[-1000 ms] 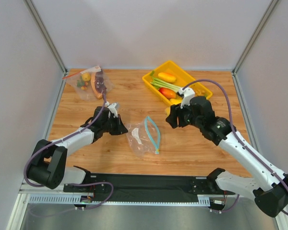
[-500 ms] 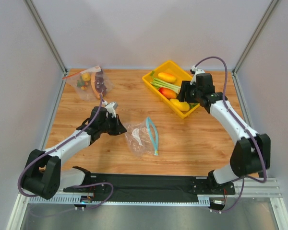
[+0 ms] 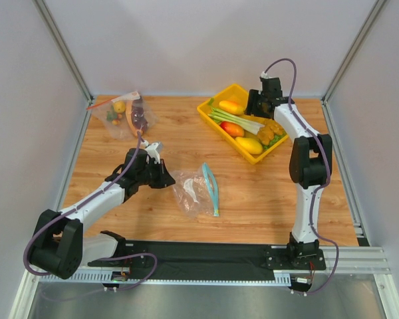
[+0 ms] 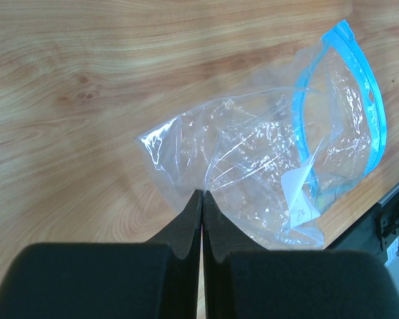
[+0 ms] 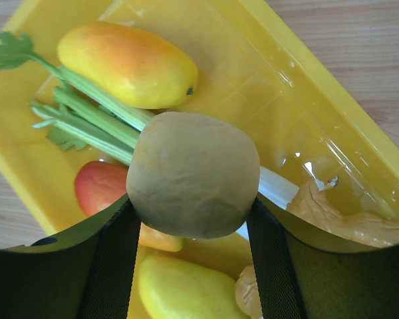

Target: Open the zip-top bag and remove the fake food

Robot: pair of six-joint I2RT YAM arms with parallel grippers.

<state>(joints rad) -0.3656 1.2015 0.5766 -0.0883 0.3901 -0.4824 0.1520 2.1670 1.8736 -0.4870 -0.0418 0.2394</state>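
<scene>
The zip-top bag [image 3: 198, 191] lies flat at the middle of the table [image 3: 272, 193], its blue-strip mouth gaping toward 3 o'clock. In the left wrist view the bag [image 4: 272, 166] looks empty (only a white label shows through the plastic). The left gripper [image 3: 166, 178] has stayed clamped tight on the bag's closed edge at 9 o'clock, pinching the film.

What changed is the right arm. A second ago it hung just past the bag at 2 o'clock. Now it has swung out over the far corner of the yellow tray [image 3: 207, 117], at 1 o'clock from the bag. The right gripper [image 5: 191, 199] stands partly spread around a round brown piece [image 5: 193, 159], gripping it on both sides above the fake food [image 5: 126, 63] already lying in the tray.

From above, the wrist hides that piece, so it is probably, not certainly, the last one out. Releasing it into the tray would seem to finish the job.
</scene>
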